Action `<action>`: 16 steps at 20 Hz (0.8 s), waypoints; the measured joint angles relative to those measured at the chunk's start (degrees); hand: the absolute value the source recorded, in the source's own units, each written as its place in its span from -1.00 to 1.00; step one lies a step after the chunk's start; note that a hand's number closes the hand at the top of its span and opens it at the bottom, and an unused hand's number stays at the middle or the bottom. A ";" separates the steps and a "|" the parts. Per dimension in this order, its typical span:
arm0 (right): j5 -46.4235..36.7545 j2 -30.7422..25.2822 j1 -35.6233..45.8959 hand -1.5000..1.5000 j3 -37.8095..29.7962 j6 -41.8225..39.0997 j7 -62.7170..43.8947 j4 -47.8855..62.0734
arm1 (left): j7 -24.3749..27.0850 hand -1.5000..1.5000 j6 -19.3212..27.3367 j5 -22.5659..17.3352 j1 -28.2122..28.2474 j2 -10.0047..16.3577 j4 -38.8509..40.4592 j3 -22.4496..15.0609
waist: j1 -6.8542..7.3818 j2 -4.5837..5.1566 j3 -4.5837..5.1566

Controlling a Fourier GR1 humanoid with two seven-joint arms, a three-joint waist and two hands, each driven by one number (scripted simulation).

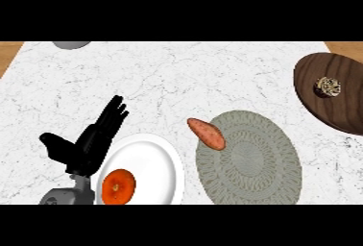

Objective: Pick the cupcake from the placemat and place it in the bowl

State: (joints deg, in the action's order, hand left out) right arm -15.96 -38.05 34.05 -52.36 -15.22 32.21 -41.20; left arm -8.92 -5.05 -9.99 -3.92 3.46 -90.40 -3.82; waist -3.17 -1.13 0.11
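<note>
Nearest the lower edge, a white plate [152, 163] is seen on the marble counter [184, 72], and a round orange-red fruit [118, 186] is carried on its near part. Just beside the plate's left rim the left hand [89, 144] is shown with its fingers stretched straight and the thumb spread out to the left; nothing is gripped by it. To the right of the plate a round grey placemat [251, 158] is laid flat, and its upper left edge is overlapped by a sweet potato [206, 134] (set slantwise, partly on the marble). The cupcake [327, 87] is found off the placemat, inside the dark wooden bowl [333, 115] at the right edge. A grey object [71, 44] is cut off by the top edge at far left.
</note>
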 measured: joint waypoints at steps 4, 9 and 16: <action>4.90 2.49 -9.37 -1.00 -2.99 -7.18 2.97 -7.88 | 0.29 0.00 0.41 0.27 1.24 0.14 -0.75 0.26 | -1.49 -0.39 0.11; 9.85 6.61 -23.34 1.00 -6.48 -13.50 4.95 -18.43 | -0.09 0.00 1.19 0.29 2.74 0.31 -2.12 0.85 | -3.14 -0.61 0.17; 15.22 17.59 -46.01 1.00 -8.16 -17.73 6.86 -32.43 | -0.46 0.00 1.19 -0.16 3.76 0.85 -3.37 1.56 | -4.44 -0.35 0.12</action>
